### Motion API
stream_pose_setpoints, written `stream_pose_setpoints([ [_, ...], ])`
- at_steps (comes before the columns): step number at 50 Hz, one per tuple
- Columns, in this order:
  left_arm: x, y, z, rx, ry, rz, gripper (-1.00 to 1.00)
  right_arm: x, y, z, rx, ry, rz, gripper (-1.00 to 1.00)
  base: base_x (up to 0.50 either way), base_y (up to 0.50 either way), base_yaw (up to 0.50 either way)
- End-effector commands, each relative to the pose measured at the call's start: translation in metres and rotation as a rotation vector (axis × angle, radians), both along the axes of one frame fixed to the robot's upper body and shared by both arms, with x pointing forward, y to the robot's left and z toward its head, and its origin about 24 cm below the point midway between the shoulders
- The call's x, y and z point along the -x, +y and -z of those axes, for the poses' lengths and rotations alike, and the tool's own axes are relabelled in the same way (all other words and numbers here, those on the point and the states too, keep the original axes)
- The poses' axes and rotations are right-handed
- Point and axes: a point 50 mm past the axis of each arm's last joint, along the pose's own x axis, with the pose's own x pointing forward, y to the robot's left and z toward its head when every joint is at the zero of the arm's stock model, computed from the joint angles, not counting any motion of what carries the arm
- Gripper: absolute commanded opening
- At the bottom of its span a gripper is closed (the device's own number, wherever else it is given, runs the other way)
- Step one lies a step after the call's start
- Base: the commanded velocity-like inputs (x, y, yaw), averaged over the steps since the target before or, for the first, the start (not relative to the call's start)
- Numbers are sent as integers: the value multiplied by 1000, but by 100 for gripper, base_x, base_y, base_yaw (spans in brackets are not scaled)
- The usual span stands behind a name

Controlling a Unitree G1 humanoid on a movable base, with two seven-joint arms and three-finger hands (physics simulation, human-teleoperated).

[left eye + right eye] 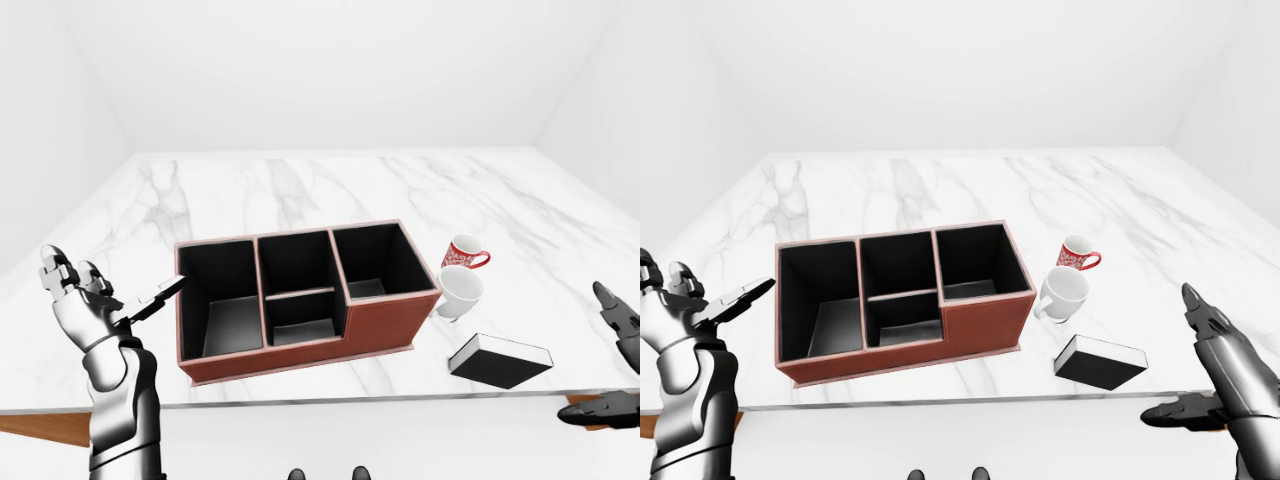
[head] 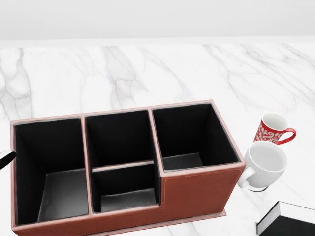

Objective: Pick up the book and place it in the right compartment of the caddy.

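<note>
A black book (image 1: 500,360) with white page edges stands on edge on the marble table (image 1: 300,190), near its lower edge, right of the caddy; a corner of the book shows in the head view (image 2: 288,223). The red-brown caddy (image 1: 300,295) has dark compartments; its right compartment (image 1: 382,262) holds nothing. My left hand (image 1: 90,295) is raised and open, left of the caddy. My right hand (image 1: 1210,365) is open at the lower right, right of the book and apart from it.
A white mug (image 1: 459,293) stands upright beside the caddy's right end, and a red patterned mug (image 1: 463,252) stands just above it in the view. The table's near edge (image 1: 300,400) runs along the bottom of the eye views.
</note>
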Motion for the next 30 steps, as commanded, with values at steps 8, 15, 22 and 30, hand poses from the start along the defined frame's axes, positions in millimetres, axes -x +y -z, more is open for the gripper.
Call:
stream_pose_setpoints([
  [8,-2,1,4,5,17,1,100,-2,-1,40,-28,194,9,100,0,0,0],
  [15,-1,1,4,6,18,2,100,-9,-2,40,-26,169,17,100,0,0,0],
  [22,-1,-1,4,3,19,2,100,-16,-2,32,-13,149,28,100,0,0,0],
  [30,-2,0,5,6,22,3,100,-30,3,37,-2,137,23,100,0,0,0],
])
